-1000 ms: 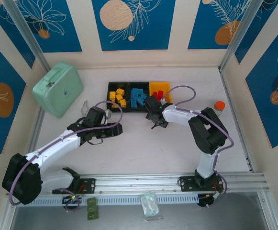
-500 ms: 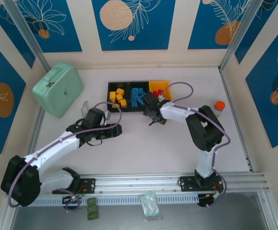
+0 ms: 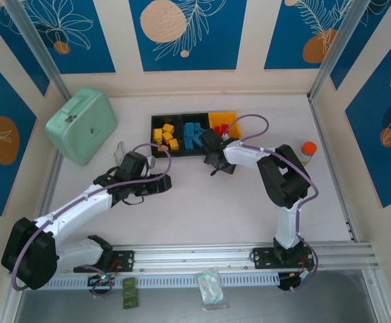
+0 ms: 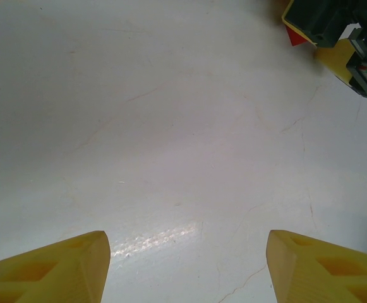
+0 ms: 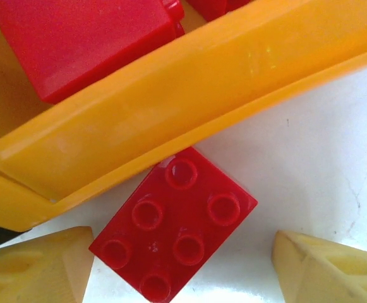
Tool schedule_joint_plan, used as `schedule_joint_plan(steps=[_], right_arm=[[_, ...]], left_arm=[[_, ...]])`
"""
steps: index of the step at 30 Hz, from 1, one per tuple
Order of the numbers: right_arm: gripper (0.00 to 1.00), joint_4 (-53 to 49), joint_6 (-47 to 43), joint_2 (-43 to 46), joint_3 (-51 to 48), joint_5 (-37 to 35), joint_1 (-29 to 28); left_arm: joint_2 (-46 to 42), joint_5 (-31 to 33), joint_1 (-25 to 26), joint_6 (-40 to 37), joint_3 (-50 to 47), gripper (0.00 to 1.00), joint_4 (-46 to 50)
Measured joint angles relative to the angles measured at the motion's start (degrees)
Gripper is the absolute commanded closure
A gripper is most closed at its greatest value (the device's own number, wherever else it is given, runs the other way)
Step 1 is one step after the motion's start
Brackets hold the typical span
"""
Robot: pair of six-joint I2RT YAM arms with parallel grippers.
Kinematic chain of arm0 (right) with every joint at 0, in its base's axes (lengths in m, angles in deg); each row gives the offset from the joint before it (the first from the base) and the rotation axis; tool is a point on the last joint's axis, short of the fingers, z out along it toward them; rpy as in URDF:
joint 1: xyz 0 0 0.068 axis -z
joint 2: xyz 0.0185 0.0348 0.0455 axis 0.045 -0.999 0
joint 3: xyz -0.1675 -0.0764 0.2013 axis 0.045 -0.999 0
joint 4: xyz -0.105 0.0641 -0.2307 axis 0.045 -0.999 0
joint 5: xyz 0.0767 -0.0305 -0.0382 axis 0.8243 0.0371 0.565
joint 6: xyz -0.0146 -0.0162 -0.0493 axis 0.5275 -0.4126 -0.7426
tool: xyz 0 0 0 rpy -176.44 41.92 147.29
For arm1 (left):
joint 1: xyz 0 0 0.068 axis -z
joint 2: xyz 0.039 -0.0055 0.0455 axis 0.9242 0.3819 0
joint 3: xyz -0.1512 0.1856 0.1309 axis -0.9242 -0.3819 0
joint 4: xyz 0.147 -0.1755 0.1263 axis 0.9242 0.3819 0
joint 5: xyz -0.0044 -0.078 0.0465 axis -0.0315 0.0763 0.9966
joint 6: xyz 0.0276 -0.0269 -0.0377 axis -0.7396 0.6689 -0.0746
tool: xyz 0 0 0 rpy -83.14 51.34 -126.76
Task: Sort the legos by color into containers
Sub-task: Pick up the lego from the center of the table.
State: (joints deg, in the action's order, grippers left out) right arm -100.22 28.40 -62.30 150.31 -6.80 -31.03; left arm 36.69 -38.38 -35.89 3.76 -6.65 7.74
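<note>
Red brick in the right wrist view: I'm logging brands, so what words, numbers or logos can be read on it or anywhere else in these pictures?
No text can be read anywhere.
red brick: the studs show plain rings, no lettering.
yellow bin: the wall is bare, no print.
mint-green case: any mark on the lid is too small to read.
orange-capped bottle: too small to tell whether it has a label.

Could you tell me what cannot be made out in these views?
Top view: the right gripper covers the near wall of the yellow bin; whatever lies under it is hidden.
Right wrist view: the red brick in the bin is cut off by the top edge; most of its studs are unseen.
Left wrist view: a red scrap by the bin corner is mostly hidden, too small to identify.
Top view: the piled blue bricks are too small to count.
</note>
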Motion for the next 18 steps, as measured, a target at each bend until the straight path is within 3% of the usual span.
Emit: schedule_joint_plan(steps=[11,18], right_arm=[[0.65,3.74,0.13,4.42,-6.91,-1.11,-0.17],[0.7,3.78,-0.02,9.94,-12.85,-1.84,-0.2]], left_arm=[[0.39,0.0,0.0,0.13,-0.2,0.34,-0.5],[0.94,-0.02,0.02,0.48,-0.33,0.34,-1.05]])
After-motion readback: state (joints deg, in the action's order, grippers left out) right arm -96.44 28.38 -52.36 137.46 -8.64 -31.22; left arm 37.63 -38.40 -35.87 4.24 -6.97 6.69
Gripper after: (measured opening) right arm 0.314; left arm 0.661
